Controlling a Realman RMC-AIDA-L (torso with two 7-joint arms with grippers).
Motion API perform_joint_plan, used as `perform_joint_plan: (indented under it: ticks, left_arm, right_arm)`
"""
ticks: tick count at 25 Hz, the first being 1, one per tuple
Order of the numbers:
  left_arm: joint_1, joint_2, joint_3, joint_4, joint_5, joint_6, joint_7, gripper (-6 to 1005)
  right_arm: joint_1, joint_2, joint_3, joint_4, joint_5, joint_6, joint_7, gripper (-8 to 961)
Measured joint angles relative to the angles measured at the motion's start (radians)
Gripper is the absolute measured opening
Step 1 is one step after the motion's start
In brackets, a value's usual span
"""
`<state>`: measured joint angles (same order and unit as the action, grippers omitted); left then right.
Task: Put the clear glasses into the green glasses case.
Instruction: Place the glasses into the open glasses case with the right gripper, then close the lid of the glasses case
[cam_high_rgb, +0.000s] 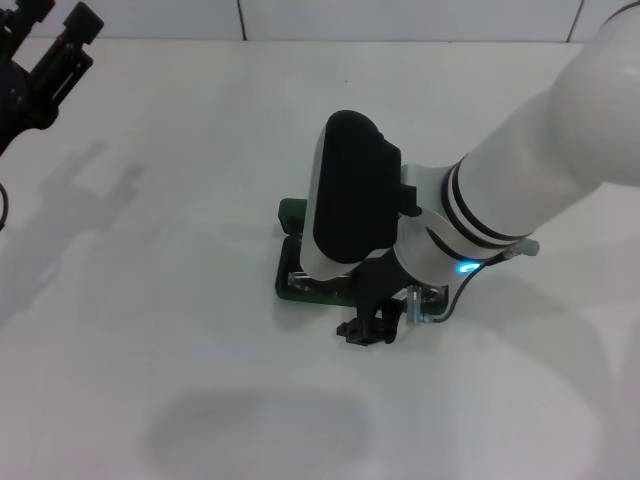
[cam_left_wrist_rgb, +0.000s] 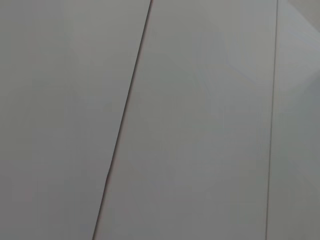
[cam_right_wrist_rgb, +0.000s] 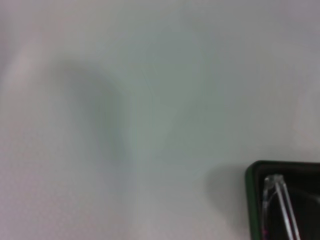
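White table (cam_high_rgb: 150, 300) holds the green glasses case (cam_high_rgb: 291, 212), clear glasses (cam_right_wrist_rgb: 278, 202) inside, under the right jaws (cam_high_rgb: 372, 328), grip unreadable.

The light is bright and even, coming from above. On the white table (cam_high_rgb: 180, 150) soft grey shadows fall: a faint double one below the left claw (cam_high_rgb: 45, 65), and a wide pale oval one on the near side of the right claw (cam_high_rgb: 372, 325). A small blue lamp glows on the right arm. The right wrist view is blurred; only the corner of the green glasses case (cam_right_wrist_rgb: 252, 175) with the clear glasses (cam_right_wrist_rgb: 280, 200) is a bit sharper.
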<state>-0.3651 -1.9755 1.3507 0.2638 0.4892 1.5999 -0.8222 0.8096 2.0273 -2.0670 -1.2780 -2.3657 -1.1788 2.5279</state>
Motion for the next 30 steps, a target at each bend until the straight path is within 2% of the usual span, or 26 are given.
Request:
perform_joint_plan:
  ticks: [7,17,30]
  left_arm:
    - [0.001,-0.001,-0.003,0.000,0.000,0.000,0.000,704]
    - [0.001,-0.005,-0.002,-0.001,0.000,-0.001,0.002,704]
    - [0.003,-0.004,-0.002,0.002,0.000,0.000,-0.004,704]
  right_arm:
    - [-0.054,0.000,0.064,-0.080,-0.006,-0.132,-0.047,427]
    - [-0.095,0.001,0.096,-0.125,-0.074,-0.133,-0.047,427]
    - [-0.172,-0.004,0.135,-0.269,-0.120,-0.170,-0.051,427]
